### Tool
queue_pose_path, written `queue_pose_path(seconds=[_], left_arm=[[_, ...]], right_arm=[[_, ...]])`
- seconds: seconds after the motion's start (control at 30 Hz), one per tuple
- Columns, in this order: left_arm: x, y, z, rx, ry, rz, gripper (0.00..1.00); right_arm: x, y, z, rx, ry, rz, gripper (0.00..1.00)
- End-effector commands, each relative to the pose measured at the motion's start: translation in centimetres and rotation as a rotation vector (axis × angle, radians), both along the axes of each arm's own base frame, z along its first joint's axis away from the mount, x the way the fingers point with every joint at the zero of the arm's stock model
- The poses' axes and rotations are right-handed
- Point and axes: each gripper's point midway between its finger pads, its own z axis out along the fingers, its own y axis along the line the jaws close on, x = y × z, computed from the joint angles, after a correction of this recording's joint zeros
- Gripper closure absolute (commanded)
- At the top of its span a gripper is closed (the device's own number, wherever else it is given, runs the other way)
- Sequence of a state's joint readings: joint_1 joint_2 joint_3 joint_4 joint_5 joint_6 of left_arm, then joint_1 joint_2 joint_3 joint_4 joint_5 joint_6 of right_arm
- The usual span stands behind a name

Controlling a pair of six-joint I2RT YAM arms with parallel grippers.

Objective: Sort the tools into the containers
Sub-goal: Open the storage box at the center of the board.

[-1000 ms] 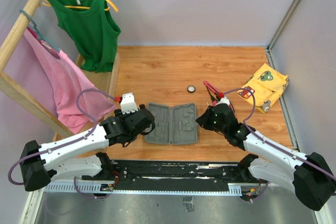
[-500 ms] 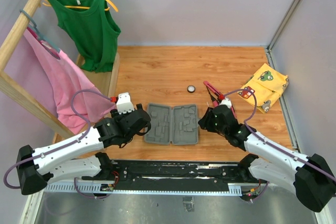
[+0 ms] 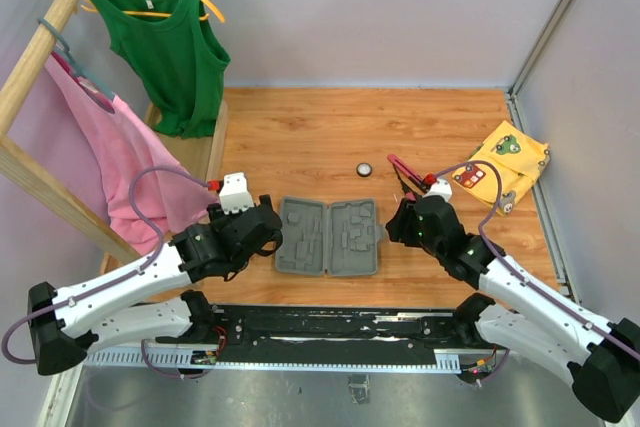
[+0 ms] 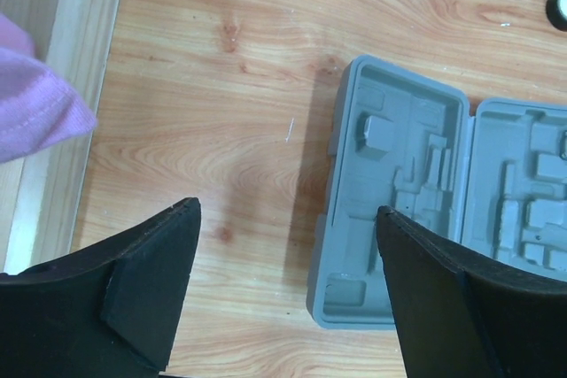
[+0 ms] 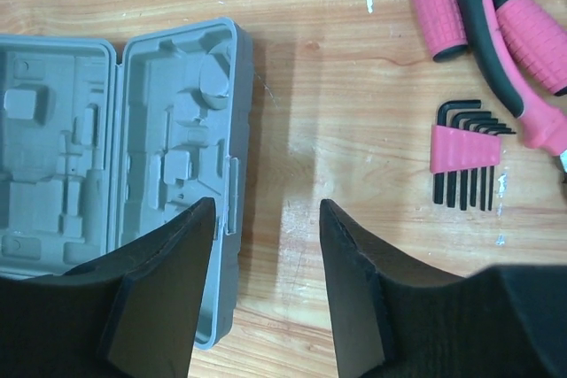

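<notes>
The grey tool case lies open and flat, its moulded slots bare. My left gripper hovers open over the case's left edge with only wood and case rim between its fingers. On the other side my right gripper is open at the right edge, holding nothing. Right of it lie pink-handled tools: a screwdriver handle, pliers and a hex key set. A round black-white disc sits behind the case.
A yellow patterned cloth lies at the far right. A wooden clothes rack on the left carries a green top and a pink garment. Walls close in the back and right.
The right gripper's jaws have opened from nearly shut. The left gripper has risen a little and opened slightly wider.
</notes>
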State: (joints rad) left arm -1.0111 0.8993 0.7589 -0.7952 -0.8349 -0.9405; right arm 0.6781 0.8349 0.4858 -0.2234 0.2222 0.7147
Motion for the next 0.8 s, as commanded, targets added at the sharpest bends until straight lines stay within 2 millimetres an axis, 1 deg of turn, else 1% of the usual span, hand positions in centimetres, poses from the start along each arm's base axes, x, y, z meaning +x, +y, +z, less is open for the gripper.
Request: queue_pose_path(seconds=[0.0,0.1,0.17,0.23,0.33,0.43,0.57,0.63,0.77], left_arm=[[0.6,-0.6,2.7,-0.02,-0.056,-0.028,0.16],[0.8,-1.7,3.1,-0.027,-0.049,-0.073,0.16],[0.8,-2.7,3.1,-0.04,-0.039,-0.114,0.17],[0.8,-4.0,2.8,-0.058,-0.03,-0.163,0.21],[0.6,-5.6,1.9,-0.084,-0.015,-0.233,0.27],[0.4,-7.1,1.2,-0.124,-0.011,-0.299,0.35],[-0.1,-8.7,-0.1,-0.172,-0.004,-0.375,0.4],[-0.3,-8.8,-1.2,-0.17,0.008,-0.383,0.43],[-0.5,-7.9,-3.7,-0.119,0.055,-0.346,0.46]], right_arm=[[0.0,0.3,2.6,-0.025,-0.057,0.06,0.48],[-0.2,2.4,4.1,0.029,-0.092,0.175,0.48],[-0.5,3.9,4.9,0.074,-0.103,0.245,0.48],[-0.7,5.4,5.6,0.119,-0.109,0.309,0.5],[-0.9,7.3,5.8,0.171,-0.105,0.392,0.53],[-1.1,8.7,4.9,0.193,-0.068,0.444,0.58],[-0.9,9.3,2.5,0.184,0.008,0.437,0.66],[-0.7,9.2,1.2,0.17,0.042,0.417,0.68],[-0.5,8.2,-1.5,0.114,0.115,0.342,0.71]])
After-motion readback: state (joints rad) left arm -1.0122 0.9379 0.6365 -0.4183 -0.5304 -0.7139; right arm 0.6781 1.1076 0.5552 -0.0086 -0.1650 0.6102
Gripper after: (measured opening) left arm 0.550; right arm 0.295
